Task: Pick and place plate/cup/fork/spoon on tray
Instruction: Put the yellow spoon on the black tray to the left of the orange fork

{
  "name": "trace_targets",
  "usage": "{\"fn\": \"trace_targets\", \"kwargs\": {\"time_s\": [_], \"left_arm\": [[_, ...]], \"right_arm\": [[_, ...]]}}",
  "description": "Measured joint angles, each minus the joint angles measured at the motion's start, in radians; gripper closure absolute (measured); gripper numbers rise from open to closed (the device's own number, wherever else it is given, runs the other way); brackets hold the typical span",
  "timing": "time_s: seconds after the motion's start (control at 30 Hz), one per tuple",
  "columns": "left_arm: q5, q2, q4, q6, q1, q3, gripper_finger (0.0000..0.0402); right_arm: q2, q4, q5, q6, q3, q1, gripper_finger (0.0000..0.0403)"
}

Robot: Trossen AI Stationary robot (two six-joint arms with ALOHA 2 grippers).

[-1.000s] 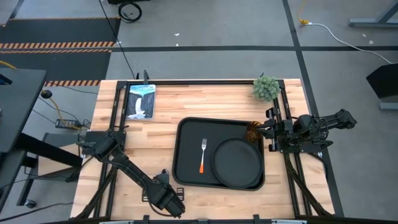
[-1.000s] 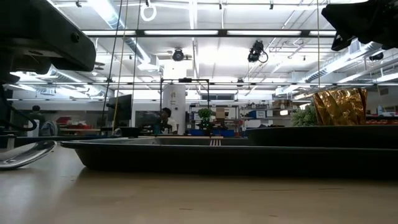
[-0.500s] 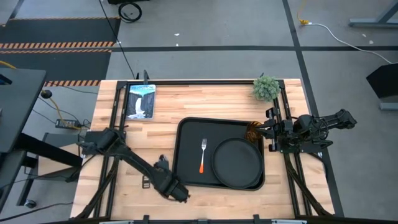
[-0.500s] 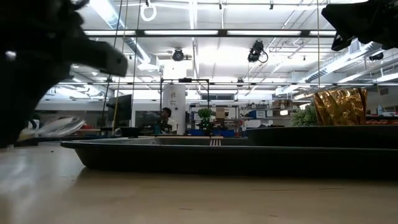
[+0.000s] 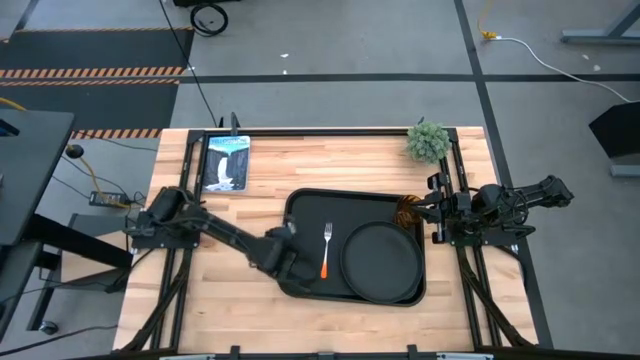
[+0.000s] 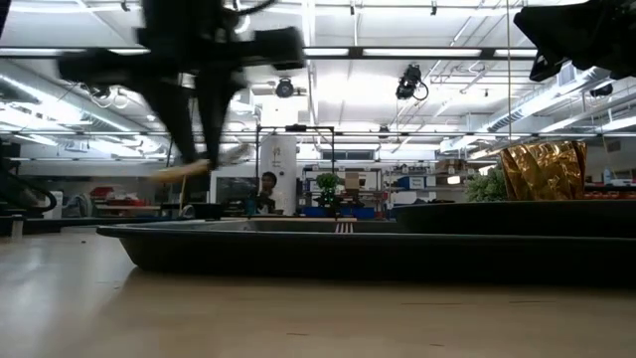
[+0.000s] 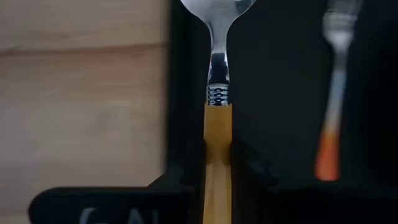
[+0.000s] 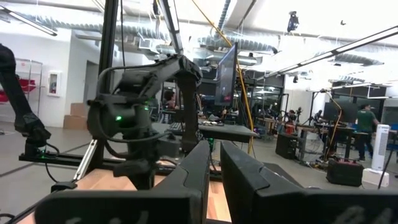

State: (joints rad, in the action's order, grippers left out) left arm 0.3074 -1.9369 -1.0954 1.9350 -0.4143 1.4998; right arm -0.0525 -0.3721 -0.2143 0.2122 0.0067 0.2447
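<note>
Gripping the spoon's (image 7: 217, 74) slim orange handle, left jaws hover over the matte tray (image 5: 305, 215); right jaws together.

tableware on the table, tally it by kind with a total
Large black rectangular tray: 1
Round matte black plate: 1
Amber-orange glass cup: 1
Orange-handled fork with silver tines: 1
Orange-handled spoon with a silver bowl, held in the left gripper: 1
Total: 5

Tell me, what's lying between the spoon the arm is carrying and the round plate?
The fork, flat on the tray, lies between the spoon in the left gripper and the plate, shown in the high view.
</note>
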Motion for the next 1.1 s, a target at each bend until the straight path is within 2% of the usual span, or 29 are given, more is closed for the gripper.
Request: {"fn": "trace_targets", "kwargs": {"time_s": [0.27, 0.4, 0.53, 0.67, 0.83, 0.93, 1.1], "left_arm": [[0.022, -0.038, 0.258, -0.265, 0.128, 0.0, 0.0345], [-0.022, -0.073, 0.277, -0.349, 0.173, 0.0, 0.0345], [-0.059, -0.099, 0.289, -0.368, 0.193, 0.0, 0.0345], [-0.139, -0.129, 0.284, -0.371, 0.2, 0.0, 0.0345], [-0.132, -0.151, 0.262, -0.352, 0.199, -0.002, 0.0342], [-0.11, -0.153, 0.264, -0.342, 0.197, -0.002, 0.0325], [-0.12, -0.153, 0.264, -0.347, 0.196, -0.002, 0.0274]], "right_arm": [[0.0, 0.0, 0.0, 0.0, 0.0, 0.0, 0.0357], [0.0, 0.0, 0.0, 0.0, 0.0, 0.0, 0.0357], [0.0, 0.0, 0.0, 0.0, 0.0, 0.0, 0.0357], [0.0, 0.004, 0.0, 0.0, 0.0, 0.0, 0.0357], [-0.001, -0.003, 0.0, 0.0, 0.0, 0.0, 0.0357], [0.0, 0.0, 0.0, 0.0, 0.0, 0.0, 0.0357], [0.0, 0.0, 0.0, 0.0, 0.0, 0.0, 0.0357]]}}
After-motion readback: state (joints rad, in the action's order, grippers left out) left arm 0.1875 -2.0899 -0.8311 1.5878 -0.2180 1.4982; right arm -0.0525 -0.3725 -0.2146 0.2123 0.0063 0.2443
